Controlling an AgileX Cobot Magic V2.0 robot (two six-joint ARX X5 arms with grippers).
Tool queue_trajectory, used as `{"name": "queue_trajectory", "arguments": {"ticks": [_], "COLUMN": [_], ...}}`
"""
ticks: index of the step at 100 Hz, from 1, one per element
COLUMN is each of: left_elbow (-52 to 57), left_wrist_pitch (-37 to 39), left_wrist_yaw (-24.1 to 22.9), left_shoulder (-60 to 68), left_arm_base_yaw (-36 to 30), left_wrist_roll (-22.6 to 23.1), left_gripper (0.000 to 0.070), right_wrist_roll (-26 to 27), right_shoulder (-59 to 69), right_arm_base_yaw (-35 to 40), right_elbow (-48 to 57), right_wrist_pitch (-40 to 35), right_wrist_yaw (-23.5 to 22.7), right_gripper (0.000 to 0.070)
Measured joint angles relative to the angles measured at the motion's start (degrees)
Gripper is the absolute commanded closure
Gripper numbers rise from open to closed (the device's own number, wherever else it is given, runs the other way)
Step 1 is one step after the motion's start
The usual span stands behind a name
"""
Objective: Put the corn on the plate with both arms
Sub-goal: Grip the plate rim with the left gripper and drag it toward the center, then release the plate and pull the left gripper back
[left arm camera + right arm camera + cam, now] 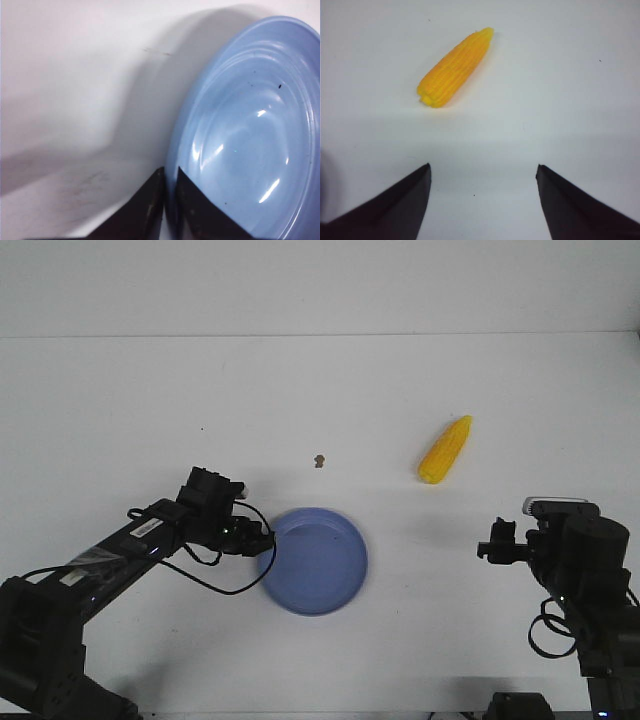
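Observation:
The periwinkle-blue plate (318,562) sits on the white table near the front centre. My left gripper (264,538) is shut on the plate's left rim; in the left wrist view (170,172) its two black fingers pinch the rim of the plate (245,130), one finger outside and one inside. The yellow corn (445,449) lies on the table to the back right of the plate, apart from it. My right gripper (487,550) is open and empty at the front right, well short of the corn. In the right wrist view the corn (455,67) lies ahead of the gripper (483,168).
A small dark speck (319,461) lies on the table behind the plate. The table's back edge runs along the wall. Black cables loop beside the left arm (215,570).

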Motion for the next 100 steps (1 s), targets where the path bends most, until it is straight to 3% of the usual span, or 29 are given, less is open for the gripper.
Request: {"name": "queue_trajectory", "arguments": {"ticks": [23, 39, 46, 67, 100], "left_elbow": [0.0, 0.0, 0.1, 0.3, 4.7], "left_wrist_pitch": [-0.7, -0.5, 0.0, 0.2, -0.5], "left_wrist_yaw": [-1.4, -1.0, -0.3, 2.9, 2.4], "left_shoulder": [0.0, 0.0, -0.2, -0.5, -7.9], "left_arm_base_yaw": [0.0, 0.0, 0.0, 0.3, 5.0], "left_wrist_roll": [0.4, 0.4, 0.5, 1.2, 5.5], "left_gripper": [0.0616, 0.031, 0.0233, 0.023, 0.0237], "right_wrist_roll": [0.0, 0.0, 0.0, 0.0, 0.0], "right_shoulder": [0.0, 0.0, 0.0, 0.0, 0.0], "right_arm_base_yaw": [0.0, 0.0, 0.0, 0.0, 0.0], "right_elbow": [0.0, 0.0, 0.0, 0.0, 0.0], "right_wrist_pitch": [0.0, 0.0, 0.0, 0.0, 0.0], "right_wrist_yaw": [0.0, 0.0, 0.0, 0.0, 0.0], "right_gripper": [0.0252, 0.0252, 0.0252, 0.0252, 0.0253]}}
